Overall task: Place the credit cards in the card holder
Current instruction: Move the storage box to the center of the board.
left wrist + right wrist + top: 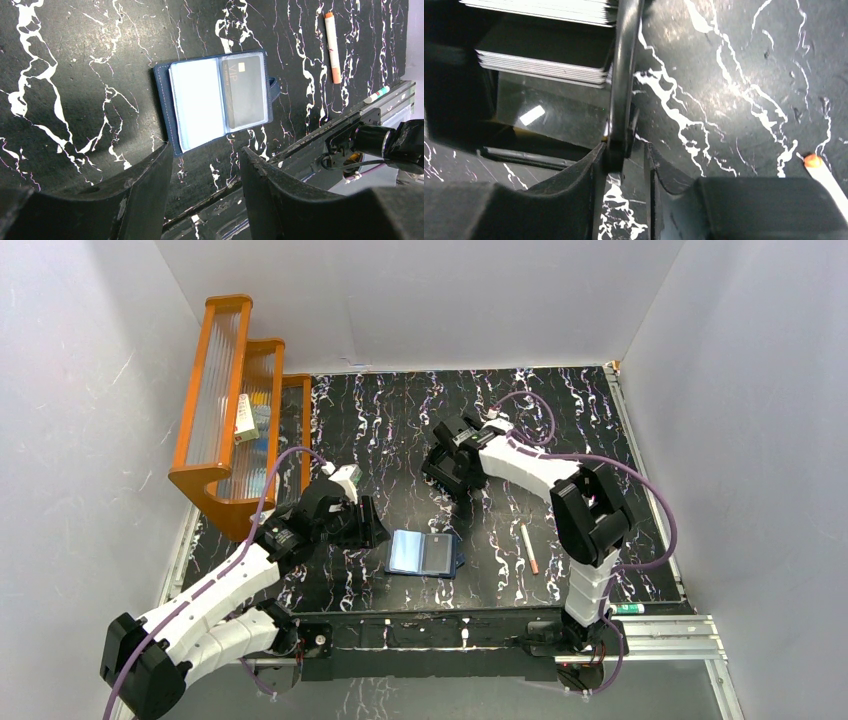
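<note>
Right wrist: hand (625, 151) astride black box (624, 60) wall.

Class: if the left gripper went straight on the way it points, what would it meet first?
Probably the open card holder, lying just ahead of the left gripper, though depth is unclear.

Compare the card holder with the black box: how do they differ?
The card holder is navy, flat and open, showing one dark card; the black box sits farther back, holding stacked cards. The right gripper straddles the box's wall; the holder lies ungripped. Both hold cards.
</note>
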Tool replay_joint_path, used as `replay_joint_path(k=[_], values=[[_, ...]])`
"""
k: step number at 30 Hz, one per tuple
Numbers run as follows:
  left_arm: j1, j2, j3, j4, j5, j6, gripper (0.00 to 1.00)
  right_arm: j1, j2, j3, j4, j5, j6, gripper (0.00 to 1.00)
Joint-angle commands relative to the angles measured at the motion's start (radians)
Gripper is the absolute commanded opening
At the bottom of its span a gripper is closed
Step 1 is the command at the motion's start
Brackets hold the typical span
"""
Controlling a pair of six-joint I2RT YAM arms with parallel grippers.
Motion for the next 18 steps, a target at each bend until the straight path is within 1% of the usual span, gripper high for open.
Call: replay_joint_path(k=[1,6,7,11,12,13,16,17,18], values=[[0.002,-0.021,-0.006,-0.012,0.005,0.003,0.51,0.011,-0.039,0.009,-0.096,0.0,0.103,0.43],[0.004,-0.025,-0.006,-0.017,-0.004,0.001,0.51,0.01,-0.092,0.038,-0.115,-0.011,0.045,0.53],[0.003,-0.025,-0.004,-0.018,-0.005,0.001,0.51,0.011,-0.108,0.039,-0.122,-0.011,0.037,0.54],[0.003,-0.021,0.001,-0.02,-0.007,0.004,0.51,0.01,-0.202,0.013,-0.075,-0.036,-0.096,0.55],[0.003,-0.019,0.0,-0.02,-0.007,0.003,0.51,0.01,-0.225,-0.002,-0.023,-0.052,-0.155,0.55],[0.004,-0.017,0.001,-0.019,-0.007,0.004,0.51,0.01,-0.249,-0.016,0.016,-0.076,-0.255,0.55],[0.004,-0.012,0.005,-0.017,-0.005,0.006,0.51,0.009,-0.3,-0.045,0.229,-0.21,-0.586,0.57],[0.003,-0.011,0.006,-0.017,-0.004,0.006,0.51,0.009,-0.307,-0.045,0.272,-0.267,-0.695,0.58],[0.003,-0.012,0.006,-0.018,-0.003,0.007,0.51,0.009,-0.306,-0.039,0.301,-0.292,-0.786,0.59]])
